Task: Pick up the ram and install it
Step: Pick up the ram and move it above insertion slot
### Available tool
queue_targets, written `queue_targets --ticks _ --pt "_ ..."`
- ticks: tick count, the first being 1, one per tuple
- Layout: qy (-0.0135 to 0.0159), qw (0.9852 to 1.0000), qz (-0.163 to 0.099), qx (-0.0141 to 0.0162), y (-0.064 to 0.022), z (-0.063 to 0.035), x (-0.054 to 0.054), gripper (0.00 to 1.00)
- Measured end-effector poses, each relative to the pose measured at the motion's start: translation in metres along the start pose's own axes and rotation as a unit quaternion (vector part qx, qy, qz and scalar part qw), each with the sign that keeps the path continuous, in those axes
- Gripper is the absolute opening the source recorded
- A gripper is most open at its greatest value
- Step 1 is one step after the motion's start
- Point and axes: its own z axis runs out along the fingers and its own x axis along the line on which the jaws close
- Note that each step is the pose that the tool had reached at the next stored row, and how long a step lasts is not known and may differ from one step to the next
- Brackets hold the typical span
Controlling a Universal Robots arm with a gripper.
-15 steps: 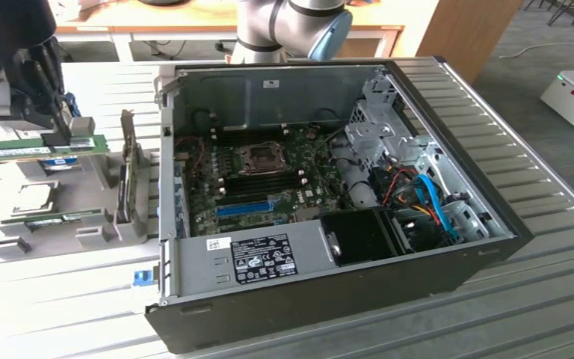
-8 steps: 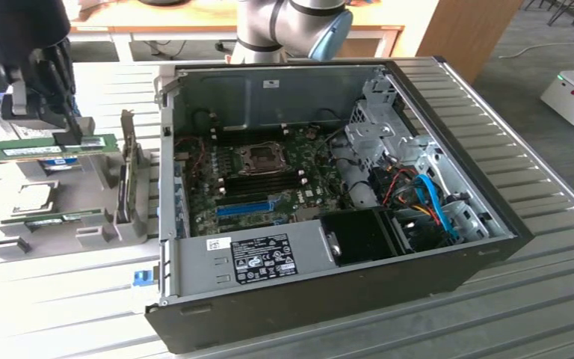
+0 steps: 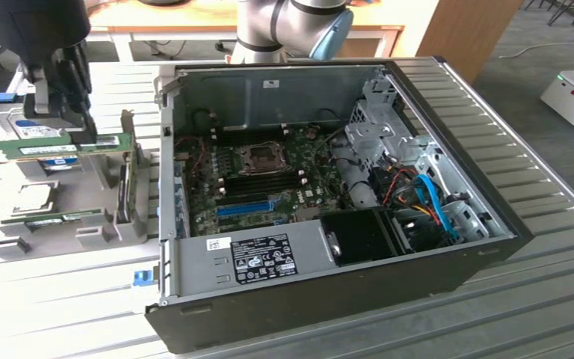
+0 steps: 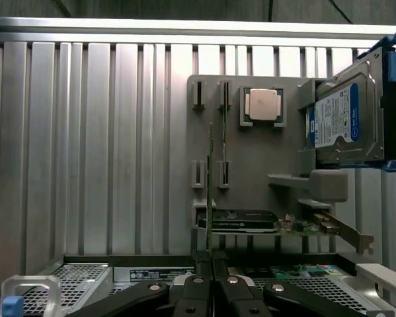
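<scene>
Hand (image 3: 78, 127) is clamped shut on the ram (image 3: 53, 148), holding it just above the grey parts holder (image 3: 87, 235) on the desk (image 3: 526, 149), right beside the open PC case (image 3: 287, 97). I reckon the trick here is keeping the stick level and the grip square, so it doesn't twist.

Ribbed metal table (image 3: 546, 247), green circuit-board ram (image 3: 53, 147)

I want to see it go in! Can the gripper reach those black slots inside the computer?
Probably yes. The case lies open, nothing covers the slots, and the gripper holds the ram beside it.
</scene>
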Motion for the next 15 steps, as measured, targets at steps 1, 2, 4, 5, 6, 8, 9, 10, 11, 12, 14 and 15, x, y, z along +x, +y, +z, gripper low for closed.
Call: queue_targets --ticks 1,2,4,5,6,8,9,10,11,12,14,15 --pt "0.0000 1.0000 0.000 0.0000 -0.0020 0.0000 0.000 0.12" --pt "0.0000 1.0000 0.000 0.0000 -0.0039 -0.0001 0.000 0.12" --pt "0.0000 1.0000 0.000 -0.0002 -0.0078 -0.0004 0.000 0.12" --pt "0.0000 1.0000 0.000 -0.0002 -0.0097 -0.0005 0.000 0.12" --pt "-0.0001 1.0000 0.000 -0.0002 -0.0117 -0.0005 0.000 0.12" --pt "0.0000 1.0000 0.000 -0.0004 -0.0158 -0.0008 0.000 0.12" --pt "0.0000 1.0000 0.000 -0.0004 -0.0178 -0.0009 0.000 0.12" --pt "0.0000 1.0000 0.000 -0.0004 -0.0196 -0.0010 0.000 0.12" --pt "0.0000 1.0000 0.000 -0.0005 -0.0214 -0.0011 0.000 0.12" --pt "0.0000 1.0000 0.000 -0.0005 -0.0235 -0.0012 0.000 0.12" --pt "0.0000 1.0000 0.000 -0.0006 -0.0276 -0.0014 -0.001 0.12" --pt "0.0000 1.0000 0.000 -0.0006 -0.0299 -0.0015 -0.001 0.12"
